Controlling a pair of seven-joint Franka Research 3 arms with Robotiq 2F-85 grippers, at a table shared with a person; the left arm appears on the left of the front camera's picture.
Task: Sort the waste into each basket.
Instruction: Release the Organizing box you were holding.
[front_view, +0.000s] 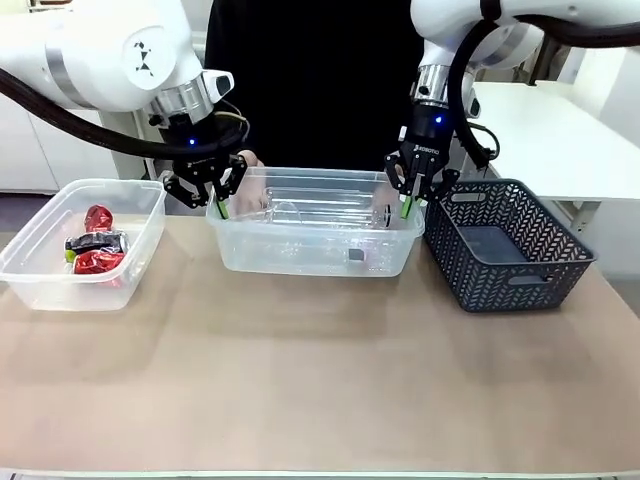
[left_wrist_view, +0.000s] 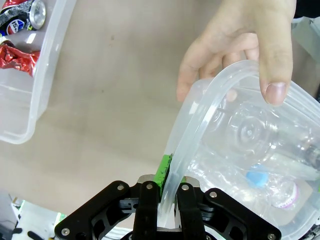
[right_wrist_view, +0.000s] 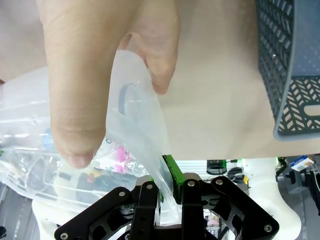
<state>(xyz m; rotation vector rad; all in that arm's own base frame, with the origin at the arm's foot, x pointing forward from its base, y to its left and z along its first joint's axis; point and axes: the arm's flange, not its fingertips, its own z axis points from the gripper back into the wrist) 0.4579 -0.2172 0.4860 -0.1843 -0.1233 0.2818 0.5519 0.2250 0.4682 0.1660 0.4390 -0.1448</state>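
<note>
Waste first: red cans and wrappers (front_view: 95, 245) lie in the left tub (front_view: 40, 275) at the left of the front frame; you also see them at the upper left of the left wrist frame. Clear bottles (front_view: 310, 212) lie in the centre tub (front_view: 315, 260), middle of the frame; the left wrist view shows a blue cap (left_wrist_view: 257, 178) and a pink-printed label through its wall. No loose waste shows on the surface (front_view: 320, 380).

Centre tub: both arms have it by the rim. Your left gripper (front_view: 221, 207) is pinched on the rim at the tub's left end, green pad against the plastic. Your right gripper (front_view: 407, 208) is pinched on the right-end rim likewise. The person's hands are on the same tub: one hand (left_wrist_view: 240, 47) over the rim near the left gripper, another hand (right_wrist_view: 100, 75) over the rim near the right one.

Outward: a dark lattice basket (front_view: 510, 245) stands just right of the centre tub, seemingly empty.

Judgement: sorting looks finished; the step in hand is a shared carry or handover of the bottle tub. Next move calls for both grippers opening to leave the tub to the person. The thin rim flexes, so uneven pull could twist it or slip a pad. Mind the person's fingers beside the pads.
</note>
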